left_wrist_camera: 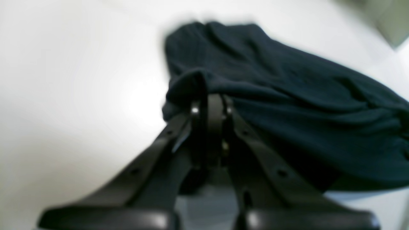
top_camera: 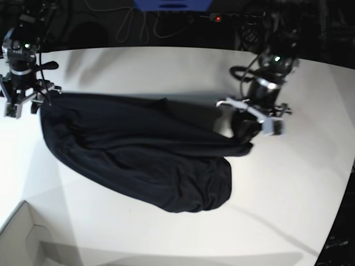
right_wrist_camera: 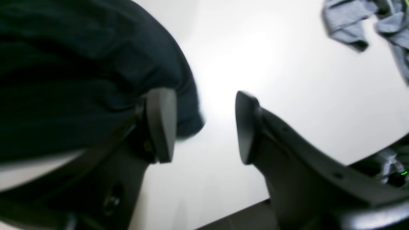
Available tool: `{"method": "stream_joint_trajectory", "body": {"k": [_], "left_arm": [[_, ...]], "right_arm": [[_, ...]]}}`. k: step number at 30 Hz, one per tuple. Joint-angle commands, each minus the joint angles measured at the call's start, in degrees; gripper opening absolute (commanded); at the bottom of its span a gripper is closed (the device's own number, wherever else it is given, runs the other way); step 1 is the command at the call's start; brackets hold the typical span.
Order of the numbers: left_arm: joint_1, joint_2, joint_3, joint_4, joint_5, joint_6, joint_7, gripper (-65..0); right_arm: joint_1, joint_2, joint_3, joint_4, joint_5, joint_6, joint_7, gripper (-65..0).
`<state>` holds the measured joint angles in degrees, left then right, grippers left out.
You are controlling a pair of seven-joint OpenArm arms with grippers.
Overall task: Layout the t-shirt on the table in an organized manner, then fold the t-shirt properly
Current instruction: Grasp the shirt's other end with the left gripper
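White table [top_camera: 166, 66] bears t-shirt [top_camera: 138, 155], left hand [left_wrist_camera: 211, 105] pinching its edge.

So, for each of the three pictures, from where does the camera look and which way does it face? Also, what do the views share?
Left wrist: sits behind the left gripper, faces along its shut fingers to the t-shirt pinched there, over the table.
Right wrist: sits behind the right gripper, faces between its open fingers; shirt at left, grey cloth far right.
Base: high, faces down on the table; both arms show at the shirt's ends.
Shared: all three see the black t-shirt and white table.
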<state>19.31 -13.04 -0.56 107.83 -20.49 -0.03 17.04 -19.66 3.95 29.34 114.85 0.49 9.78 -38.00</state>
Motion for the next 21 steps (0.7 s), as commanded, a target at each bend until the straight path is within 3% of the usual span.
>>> {"method": "stream_joint_trajectory", "body": {"k": [1,10,17,21], "left_arm": [[2.1,-0.7,-2.1,2.8,0.1,-0.1,-0.6,-64.8],[13.1,-1.3,-19.7,5.4,0.1,-0.3,-0.6,-64.8],[16.1,-1.2,-20.8,4.4,0.1,-0.3,-0.6,-64.8],[16.4,2.3,-21.3,4.5,0.1,-0.3,-0.5,-64.6]], "right_arm": [[0.4,0.2,0.1,1.1,-0.2,0.0,1.5,-34.9],[1.1,-1.1,-7.7,1.0,-0.2,0.0,1.5,-34.9],[1.0,-2.8,-13.7,1.0,-0.2,0.0,1.4,-34.9],[-0.7,-2.8,-18.2,0.3,-0.2,0.0,1.5,-34.7]]}}
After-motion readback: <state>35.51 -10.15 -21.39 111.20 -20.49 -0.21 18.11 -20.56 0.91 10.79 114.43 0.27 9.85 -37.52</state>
